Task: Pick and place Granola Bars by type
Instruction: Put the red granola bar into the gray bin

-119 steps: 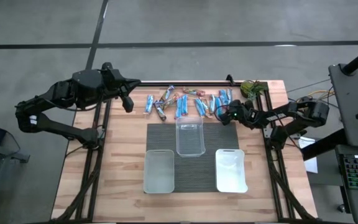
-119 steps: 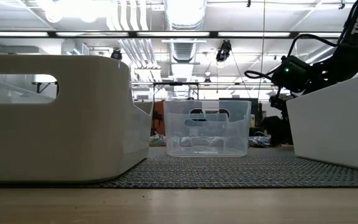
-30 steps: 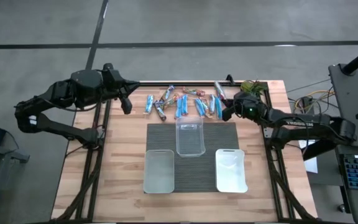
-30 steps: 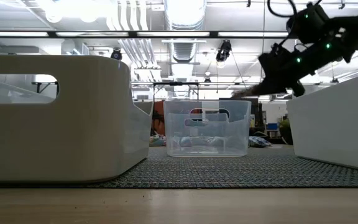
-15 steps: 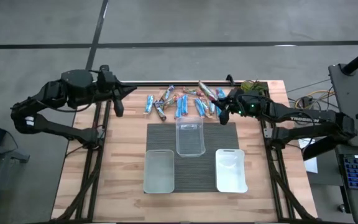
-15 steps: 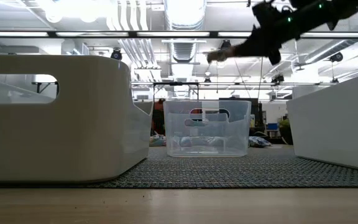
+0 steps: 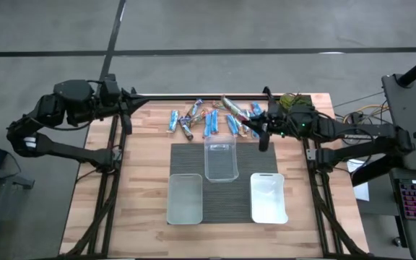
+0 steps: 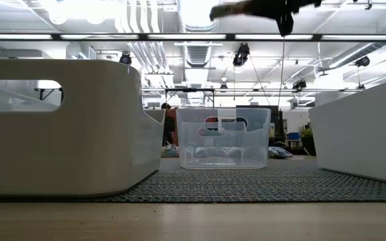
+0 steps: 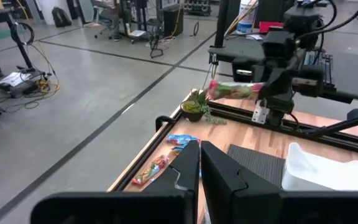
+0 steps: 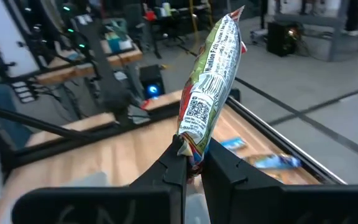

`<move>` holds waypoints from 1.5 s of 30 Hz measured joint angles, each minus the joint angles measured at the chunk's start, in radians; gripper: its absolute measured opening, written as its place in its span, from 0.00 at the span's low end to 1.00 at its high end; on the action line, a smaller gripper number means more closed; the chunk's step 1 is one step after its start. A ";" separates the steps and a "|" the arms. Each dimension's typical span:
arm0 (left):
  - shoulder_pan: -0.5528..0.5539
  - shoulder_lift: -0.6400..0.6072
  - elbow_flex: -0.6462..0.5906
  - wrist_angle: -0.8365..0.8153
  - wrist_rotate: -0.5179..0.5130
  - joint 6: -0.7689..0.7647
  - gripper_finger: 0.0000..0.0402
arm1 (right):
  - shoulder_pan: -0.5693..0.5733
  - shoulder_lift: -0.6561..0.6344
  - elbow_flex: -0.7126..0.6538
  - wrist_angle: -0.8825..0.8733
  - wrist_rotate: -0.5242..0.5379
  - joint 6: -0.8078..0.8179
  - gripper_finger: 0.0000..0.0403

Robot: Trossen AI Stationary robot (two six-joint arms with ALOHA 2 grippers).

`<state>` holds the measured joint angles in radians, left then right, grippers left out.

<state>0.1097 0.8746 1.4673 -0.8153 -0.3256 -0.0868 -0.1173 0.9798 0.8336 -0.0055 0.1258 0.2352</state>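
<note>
While the left gripper (image 7: 137,102) hangs at the tabletop's (image 7: 143,195) far left corner, on an arm folded back beyond the wooden edge, its fingers (image 9: 188,167) sit nearly closed together with only a thin slit between them and nothing held.

Along the far side of the tabletop lies the loose row of small shiny wrapped granola bars (image 7: 209,121), mostly bright blue with a few orange ones mixed in; no lettering on them can be read from above. Nearer the camera, on a dark ribbed mat (image 7: 222,180), stand three plastic tubs: a frosted one (image 7: 185,198) at the left, a clear one (image 7: 221,158) in the middle set farther back, close to the bars, and a white one (image 7: 269,197) at the right.

Further right, the right gripper (image 7: 249,120) reaches in over the right end of the row, lifted off the wood. Its fingers (image 10: 217,163) are clamped on the lower end of one green, white and red wrapped bar (image 10: 211,81), which stands up and away from them. The wrapper shows a square QR code, a block of small print and a line of larger lettering too blurred to read. The word TROSSEN is faintly legible on the right forearm (image 7: 352,133).

A small green plant-like clump (image 7: 292,100) sits at the far right corner.
</note>
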 joint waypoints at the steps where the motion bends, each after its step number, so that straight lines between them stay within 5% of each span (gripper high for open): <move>1: 0.000 -0.001 0.000 -0.002 0.000 0.000 0.00 | 0.012 0.000 0.012 0.000 -0.003 0.000 0.05; 11: 0.000 -0.001 0.000 -0.020 0.000 0.004 0.00 | 0.108 0.065 0.213 -0.068 -0.088 0.025 0.05; 26: 0.000 -0.014 0.000 -0.058 0.003 0.002 0.00 | 0.185 0.359 0.577 -0.297 -0.215 -0.008 0.06; 45: 0.000 -0.044 0.000 -0.058 0.003 0.003 0.00 | 0.272 0.709 0.621 -0.300 -0.262 -0.008 0.06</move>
<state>0.1097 0.8303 1.4677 -0.8730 -0.3225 -0.0833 0.1546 1.6891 1.4544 -0.3060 -0.1360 0.2276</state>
